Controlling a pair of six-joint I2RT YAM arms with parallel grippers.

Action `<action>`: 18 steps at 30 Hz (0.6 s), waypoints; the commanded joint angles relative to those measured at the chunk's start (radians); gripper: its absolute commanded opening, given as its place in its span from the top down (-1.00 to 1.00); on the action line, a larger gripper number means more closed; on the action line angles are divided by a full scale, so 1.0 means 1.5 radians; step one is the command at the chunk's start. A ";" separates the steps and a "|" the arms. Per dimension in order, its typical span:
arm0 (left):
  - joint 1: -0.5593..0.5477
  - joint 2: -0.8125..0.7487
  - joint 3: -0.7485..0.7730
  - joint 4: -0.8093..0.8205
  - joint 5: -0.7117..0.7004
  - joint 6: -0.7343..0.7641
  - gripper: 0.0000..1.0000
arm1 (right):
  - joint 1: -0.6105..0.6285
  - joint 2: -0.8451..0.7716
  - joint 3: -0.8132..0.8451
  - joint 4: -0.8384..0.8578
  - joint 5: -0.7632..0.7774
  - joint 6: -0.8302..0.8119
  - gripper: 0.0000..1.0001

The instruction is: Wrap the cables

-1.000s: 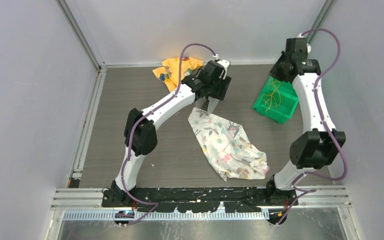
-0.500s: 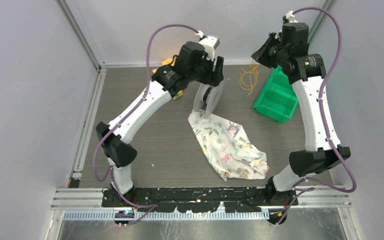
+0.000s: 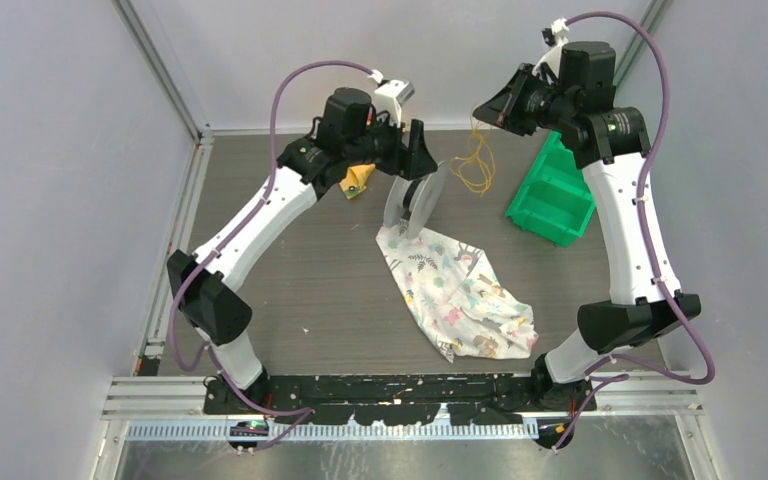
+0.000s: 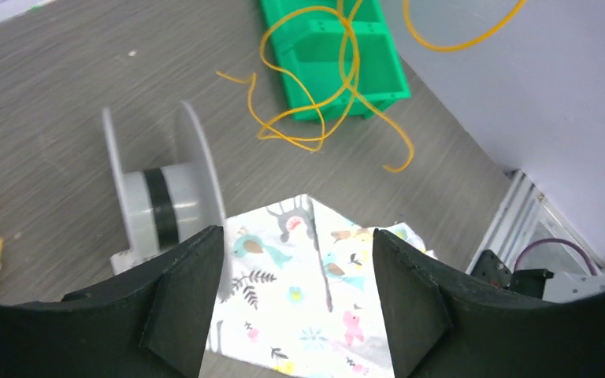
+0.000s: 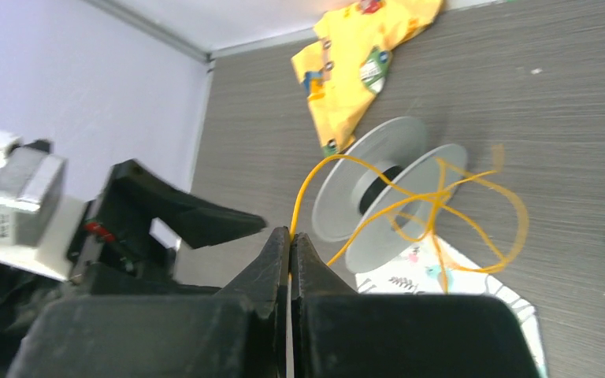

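Observation:
The cable is a thin yellow-orange cord that hangs in loose loops from my right gripper, above the table between the spool and the green bin. My right gripper is shut on the cable's upper end, and the loops dangle to the right of the spool. The grey spool stands on its rims at the patterned cloth's far corner. My left gripper is open just above the spool. In the left wrist view the spool lies left of the open left gripper.
A green bin stands at the back right. A patterned white cloth lies mid-table. A yellow cloth lies at the back, partly under my left arm. Walls close in on three sides.
My right gripper lifted the cable out of the green bin and carried it left toward the spool. My left arm rose and pulled back, and the spool now shows standing.

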 commanded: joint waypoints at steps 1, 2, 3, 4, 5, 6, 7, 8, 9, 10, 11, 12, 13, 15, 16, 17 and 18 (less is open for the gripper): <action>-0.002 -0.070 -0.070 0.199 0.081 -0.024 -0.40 | 0.003 0.004 0.027 0.029 -0.152 -0.006 0.99; -0.002 -0.071 -0.086 0.230 0.086 -0.026 -0.41 | 0.004 0.004 0.026 0.029 -0.172 -0.010 0.99; -0.002 -0.069 -0.091 0.246 0.087 -0.028 -0.42 | 0.003 0.004 0.025 0.027 -0.190 -0.016 0.99; -0.001 -0.065 -0.087 0.250 0.087 -0.032 -0.42 | 0.003 0.002 0.024 0.023 -0.206 -0.023 0.99; 0.002 -0.058 -0.078 0.251 0.093 -0.040 -0.43 | 0.003 -0.001 0.022 0.022 -0.220 -0.029 0.99; 0.006 -0.053 -0.071 0.258 0.107 -0.051 -0.43 | 0.004 -0.005 0.018 0.024 -0.236 -0.032 0.99; 0.009 -0.049 -0.069 0.274 0.122 -0.067 -0.43 | 0.004 -0.009 0.013 0.027 -0.249 -0.035 0.99; 0.011 -0.047 -0.070 0.296 0.139 -0.087 -0.43 | 0.003 -0.013 0.007 0.030 -0.263 -0.036 0.99; 0.015 -0.044 -0.073 0.321 0.156 -0.103 -0.42 | 0.003 -0.015 0.004 0.030 -0.277 -0.039 0.99; 0.017 -0.041 -0.073 0.337 0.164 -0.125 -0.43 | 0.004 -0.016 0.000 0.031 -0.285 -0.041 0.99; 0.019 -0.035 -0.066 0.346 0.169 -0.137 -0.42 | 0.003 -0.018 -0.002 0.029 -0.284 -0.042 0.99; 0.021 -0.028 -0.059 0.346 0.179 -0.144 -0.39 | 0.004 -0.020 -0.005 0.029 -0.281 -0.046 0.99; 0.022 -0.020 -0.051 0.346 0.185 -0.148 -0.36 | 0.004 -0.021 -0.009 0.027 -0.281 -0.050 0.99; 0.022 -0.006 -0.043 0.352 0.194 -0.162 -0.33 | 0.004 -0.025 -0.014 0.026 -0.286 -0.054 0.99; 0.022 -0.003 -0.044 0.370 0.197 -0.172 -0.32 | 0.004 -0.025 -0.016 0.026 -0.287 -0.052 0.99; 0.022 0.000 -0.046 0.382 0.197 -0.180 -0.31 | 0.004 -0.027 -0.018 0.027 -0.289 -0.051 0.99; 0.022 0.004 -0.046 0.391 0.195 -0.189 -0.30 | 0.006 -0.030 -0.022 0.031 -0.293 -0.047 0.99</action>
